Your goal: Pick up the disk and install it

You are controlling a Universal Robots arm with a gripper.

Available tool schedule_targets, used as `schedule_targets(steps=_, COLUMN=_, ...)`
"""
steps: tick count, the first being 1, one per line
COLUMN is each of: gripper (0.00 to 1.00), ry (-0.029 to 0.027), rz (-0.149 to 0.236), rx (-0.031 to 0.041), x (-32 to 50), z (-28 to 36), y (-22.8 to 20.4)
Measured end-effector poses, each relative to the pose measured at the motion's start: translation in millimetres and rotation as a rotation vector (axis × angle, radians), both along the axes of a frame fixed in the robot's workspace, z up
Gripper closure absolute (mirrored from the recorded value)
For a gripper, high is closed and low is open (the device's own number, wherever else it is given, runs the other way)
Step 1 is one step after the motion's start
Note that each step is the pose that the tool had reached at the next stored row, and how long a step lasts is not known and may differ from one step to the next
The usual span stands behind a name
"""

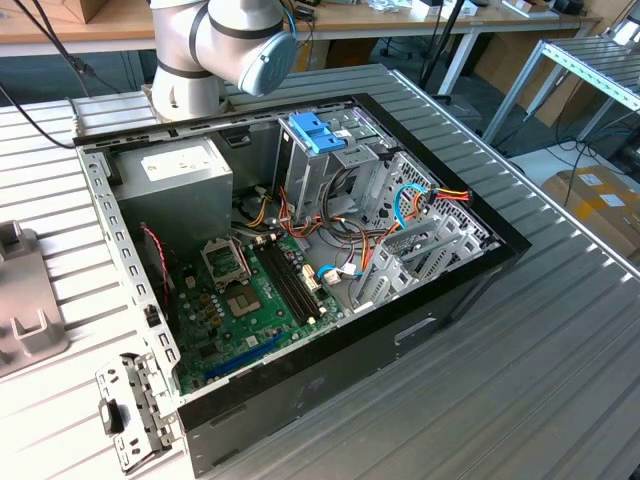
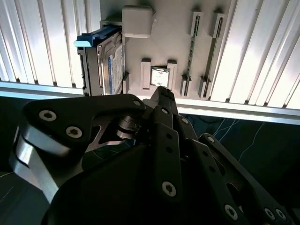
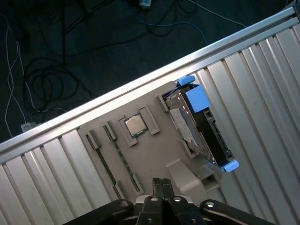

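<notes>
Operator: Report claw condition

Technician: In both wrist views the claw [image 3: 162, 185] [image 2: 161, 93] has its black metal fingers pressed together, with nothing between them. Its bolted linkage hides part of the scene in the second wrist view.

Operator: Location of the disk?

Technician: The disk [image 3: 199, 126] [image 2: 107, 61] stands on its long edge in a slot of the holder plate [image 3: 154, 151], apart from the claw. Body: flat silver-grey metal with a pale label. Carrier: black plastic, with a bright blue tab at each end.

Operator: Other items on the plate?

Technician: A square processor chip [image 3: 136, 125] lies in a framed pocket. A thin green memory strip [image 3: 121, 161] sits in a long groove. The plate is matt beige with raised blocks.

Operator: Edges and room?

Technician: The plate lies on the ribbed aluminium table [image 3: 262, 93], close to its edge rail. Open ribs run along the disk's outer face. Beyond the rail is dark floor [image 3: 70, 47] with loose cables.

Operator: Exterior view?

Technician: The open computer case [image 1: 330, 385] sits mid-frame, with the green motherboard [image 1: 250, 300] flat inside. The arm [image 1: 215, 45] is cut off at the upper left. How high the claw is above the plate cannot be judged
</notes>
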State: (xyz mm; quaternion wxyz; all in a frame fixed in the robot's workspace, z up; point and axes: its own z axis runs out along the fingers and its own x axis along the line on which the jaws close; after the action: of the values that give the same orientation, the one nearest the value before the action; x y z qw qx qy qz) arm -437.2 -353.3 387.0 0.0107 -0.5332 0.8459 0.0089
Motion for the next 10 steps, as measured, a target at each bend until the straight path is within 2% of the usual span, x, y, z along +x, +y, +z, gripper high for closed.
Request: schedule_targets(steps=10, gripper=0.89, ry=0.0000, rz=0.040, rx=0.0000, x=0.0, z=0.0, y=0.0)
